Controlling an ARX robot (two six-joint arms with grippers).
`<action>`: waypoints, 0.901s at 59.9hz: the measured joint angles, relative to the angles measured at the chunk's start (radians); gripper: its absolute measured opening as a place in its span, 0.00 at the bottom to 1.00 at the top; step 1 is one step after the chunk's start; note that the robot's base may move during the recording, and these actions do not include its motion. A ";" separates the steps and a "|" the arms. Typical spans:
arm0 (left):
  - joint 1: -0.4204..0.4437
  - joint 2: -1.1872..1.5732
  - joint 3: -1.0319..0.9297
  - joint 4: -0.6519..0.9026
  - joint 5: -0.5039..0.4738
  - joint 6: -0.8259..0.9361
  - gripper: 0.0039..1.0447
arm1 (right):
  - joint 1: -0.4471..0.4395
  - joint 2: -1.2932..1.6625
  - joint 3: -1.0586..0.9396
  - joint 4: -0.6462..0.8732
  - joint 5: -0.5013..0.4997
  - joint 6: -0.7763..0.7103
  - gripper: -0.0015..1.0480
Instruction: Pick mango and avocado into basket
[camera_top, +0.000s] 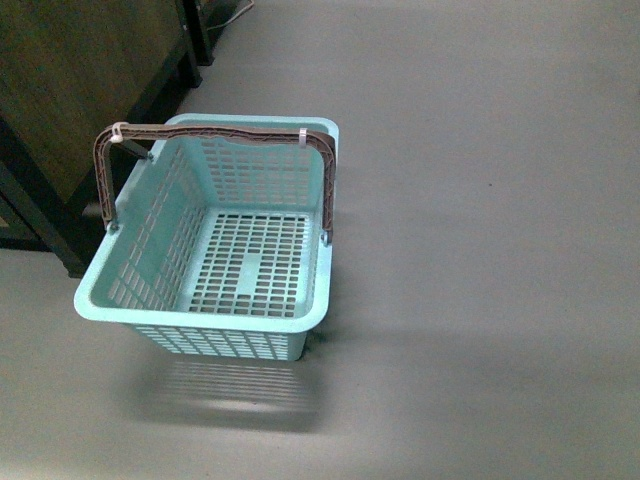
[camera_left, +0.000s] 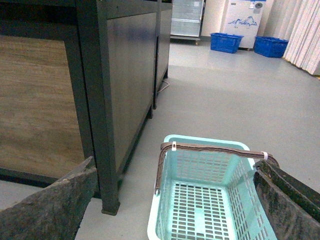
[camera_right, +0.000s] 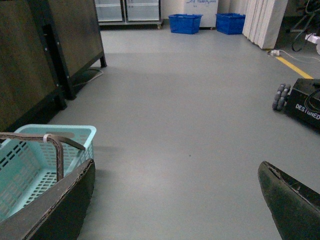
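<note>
Standing on grey floor (camera_top: 480, 200) beside dark wooden cabinet (camera_top: 60, 90): light teal basket (camera_top: 255, 170), slotted walls and bottom | brown-grey handles (camera_top: 215, 131) raised, white ties | left gripper (camera_left: 175, 162) spread wide | right gripper (camera_right: 177, 165) spread wide

basket (camera_top: 200, 318) on floor (camera_top: 480, 200); cabinet (camera_top: 80, 80) behind, to l.
</note>
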 joint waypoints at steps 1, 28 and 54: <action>0.000 0.000 0.000 0.000 0.000 0.000 0.92 | 0.000 0.000 0.000 0.000 0.000 0.000 0.92; 0.000 0.000 0.000 0.000 0.000 0.000 0.92 | 0.000 0.000 0.000 0.000 0.000 0.000 0.92; -0.009 0.958 0.177 0.343 -0.208 -1.078 0.92 | 0.000 0.000 0.000 0.000 -0.001 0.000 0.92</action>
